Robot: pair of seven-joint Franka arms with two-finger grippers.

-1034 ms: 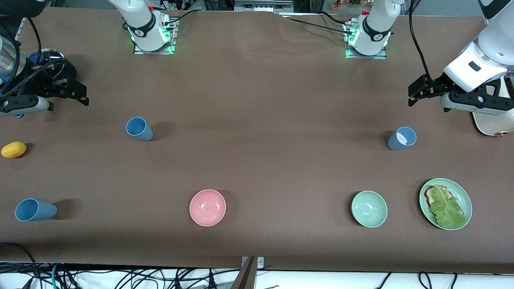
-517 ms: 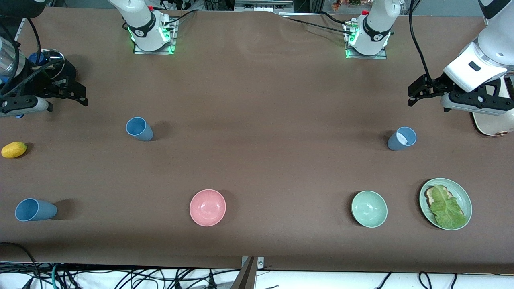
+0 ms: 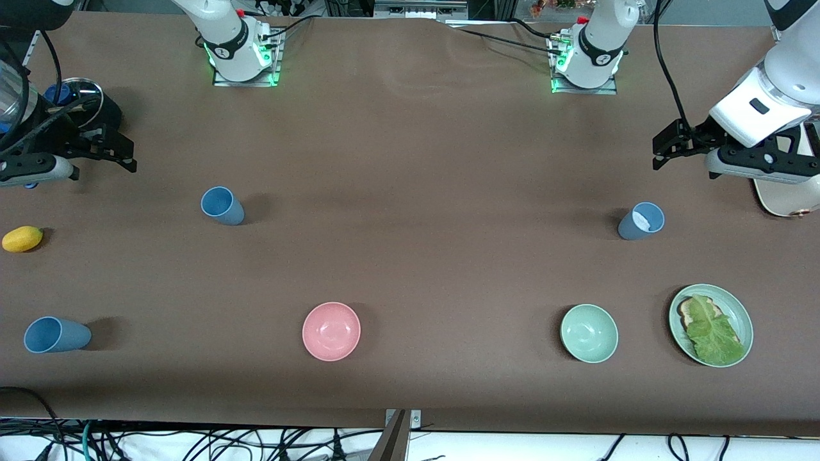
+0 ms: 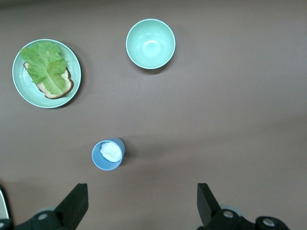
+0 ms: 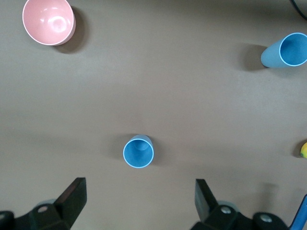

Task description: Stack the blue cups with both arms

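Blue cups stand apart on the brown tabletop, none stacked. We see one mid-blue cup upright toward the right arm's end, and a second mid-blue cup at the same end, nearer the front camera. A greyer blue cup with a whitish inside stands upright toward the left arm's end.

The right end effector hangs in the air over the tabletop at its own end, above and well apart from the first mid-blue cup; in its wrist view we see its fingers spread wide with nothing between them. The left end effector hangs over the tabletop at its end, well apart from the greyer cup, and its fingers are likewise spread wide and empty.

A pink bowl and a pale green bowl sit near the front edge. Beside the green bowl is a green plate carrying bread with a lettuce leaf. A yellow lemon lies off to one side of the two mid-blue cups, at the right arm's end.
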